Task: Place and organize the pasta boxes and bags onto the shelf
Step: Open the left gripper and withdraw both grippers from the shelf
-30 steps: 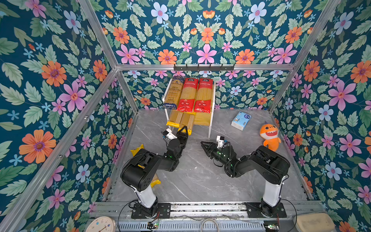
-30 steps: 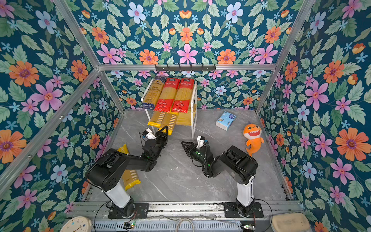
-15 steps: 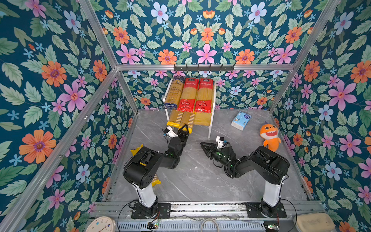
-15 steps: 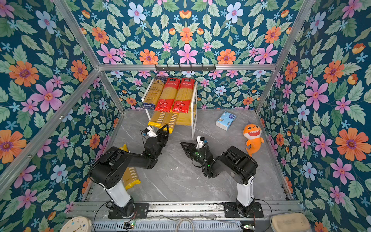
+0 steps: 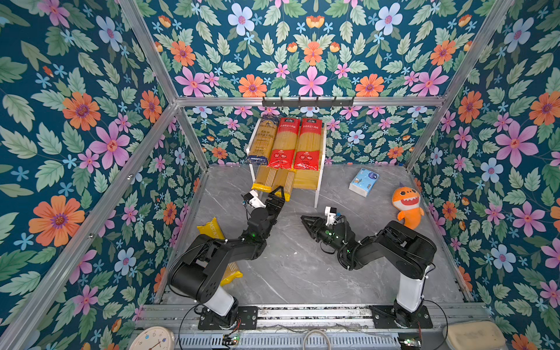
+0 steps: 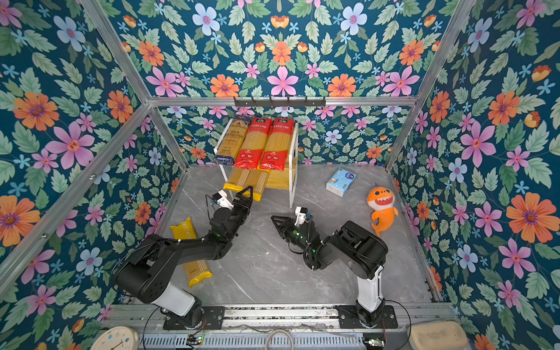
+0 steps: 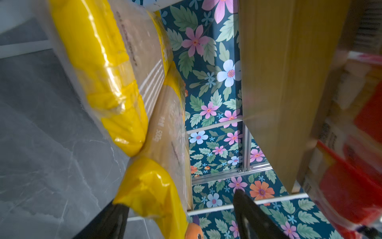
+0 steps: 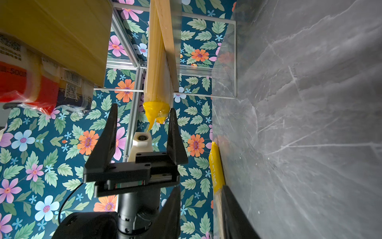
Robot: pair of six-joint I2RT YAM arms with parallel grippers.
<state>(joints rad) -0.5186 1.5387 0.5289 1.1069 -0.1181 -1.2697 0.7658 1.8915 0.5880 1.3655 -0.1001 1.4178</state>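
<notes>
Spaghetti in the yellow PASTATIME pack (image 5: 212,228) on the surface (image 5: 288,272) well before the shelf (image 5: 306,181) seemed stiff, brittle, slick-wrapped, best pinched mid-length; left gripper (image 5: 277,194) jaws stood spread around a shelved yellow pack (image 5: 285,183) end, right gripper (image 5: 304,218) jaws partly spread, empty.

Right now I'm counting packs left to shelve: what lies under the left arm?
One yellow pasta pack lies flat on the table under the left arm. Both its ends show; the arm covers its middle, so anything beneath that stretch cannot be seen.
</notes>
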